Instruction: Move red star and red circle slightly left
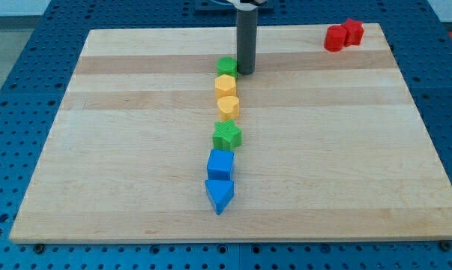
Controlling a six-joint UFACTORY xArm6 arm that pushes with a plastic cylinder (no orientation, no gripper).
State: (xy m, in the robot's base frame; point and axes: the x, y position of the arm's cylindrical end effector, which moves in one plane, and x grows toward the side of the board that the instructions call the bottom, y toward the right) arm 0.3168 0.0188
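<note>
1. Red star (353, 31) and red circle (334, 38) sit at the board's far corner, the view's top right. They touch each other, circle on the view's left of the star. Shapes are small at this range; the star's points are only partly readable.
2. My tip (246, 71) is down on the wooden board (136, 150), top centre of the view, well apart from both red blocks and to their left.
3. Tip state: a bare rod, carrying nothing. It stands just beside a green block (226, 66), on that block's right; I cannot tell whether they touch.
4. A column of blocks runs from my tip toward the view's bottom: the green block, then a yellow hexagon-like block (225, 85), then a yellow heart-like block (228, 106). These three are touching or nearly so.
5. Below them, with no visible gap, a green star-like block (227, 136), then a blue cube (220, 163), then a blue triangle (219, 195) pointing toward the view's bottom. The two blue blocks touch.
6. The board rests on a blue perforated table (16, 75).
</note>
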